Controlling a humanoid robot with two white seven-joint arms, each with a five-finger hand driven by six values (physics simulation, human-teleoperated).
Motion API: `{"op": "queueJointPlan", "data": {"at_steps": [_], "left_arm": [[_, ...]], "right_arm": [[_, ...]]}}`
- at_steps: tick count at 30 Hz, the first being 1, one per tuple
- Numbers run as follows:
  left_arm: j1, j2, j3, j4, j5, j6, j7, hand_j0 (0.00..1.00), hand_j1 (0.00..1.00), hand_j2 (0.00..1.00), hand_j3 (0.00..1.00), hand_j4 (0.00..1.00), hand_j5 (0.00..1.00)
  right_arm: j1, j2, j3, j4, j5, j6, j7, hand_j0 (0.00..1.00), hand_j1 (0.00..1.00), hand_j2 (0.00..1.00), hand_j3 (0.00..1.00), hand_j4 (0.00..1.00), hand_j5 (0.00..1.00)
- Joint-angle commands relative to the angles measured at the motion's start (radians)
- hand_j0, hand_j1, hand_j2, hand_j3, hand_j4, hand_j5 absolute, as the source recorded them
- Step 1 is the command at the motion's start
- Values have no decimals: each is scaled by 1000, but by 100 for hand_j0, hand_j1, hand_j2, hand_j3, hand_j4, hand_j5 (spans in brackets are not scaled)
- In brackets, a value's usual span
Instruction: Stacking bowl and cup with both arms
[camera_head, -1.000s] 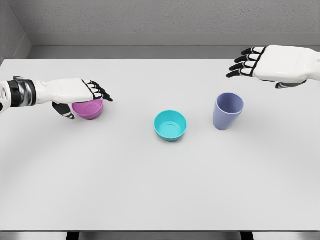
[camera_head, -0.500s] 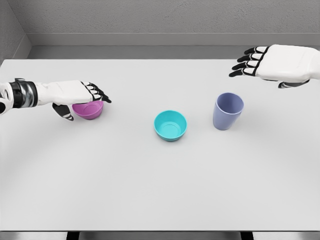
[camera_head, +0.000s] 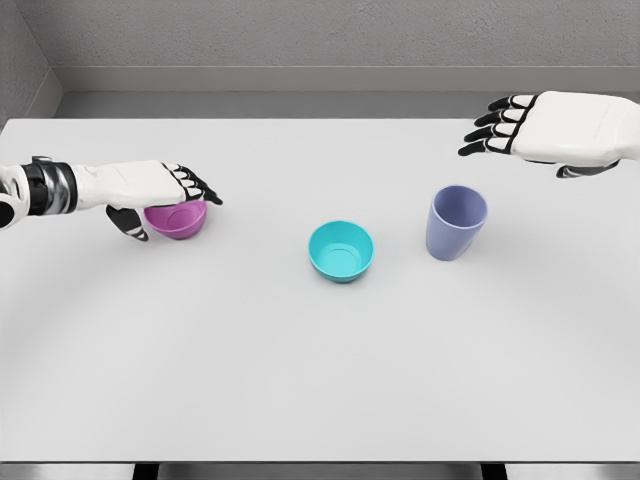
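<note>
Left hand cups purple bowl near table's left edge, grasp unconfirmed. Teal bowl mid-table. Blue cup toward right edge: likely light, rigid, slippery; grip sidewall. Right hand hovers above, fingers spread, empty.

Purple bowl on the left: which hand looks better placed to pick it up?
The left hand. It is right over the purple bowl, thumb beside it. The right hand hangs open far off, behind the blue cup.

Bright, even, sharp; faint shadows
</note>
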Motion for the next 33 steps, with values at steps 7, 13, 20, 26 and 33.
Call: {"op": "queueJointPlan", "data": {"at_steps": [7, 13, 20, 26, 33], "left_arm": [[-2, -7, 2, 22, 5, 2, 0, 100, 100, 100, 100, 100, 100], [-6, -16, 2, 45, 5, 2, 0, 100, 100, 100, 100, 100, 100], [-8, -22, 2, 60, 3, 2, 0, 100, 100, 100, 100, 100, 100], [-15, -34, 2, 84, -3, 2, 0, 100, 100, 100, 100, 100, 100], [-17, -44, 0, 89, -3, 2, 0, 100, 100, 100, 100, 100, 100]], "right_arm": [[0, -2, 0, 0, -3, 3, 0, 100, 100, 100, 100, 100, 100], [0, -1, 0, 0, -3, 3, 0, 100, 100, 100, 100, 100, 100], [0, -1, -1, 0, -3, 3, 0, 100, 100, 100, 100, 100, 100], [0, -1, -1, 0, -3, 3, 0, 100, 100, 100, 100, 100, 100], [0, -1, -1, 0, -3, 3, 0, 100, 100, 100, 100, 100, 100]]}}
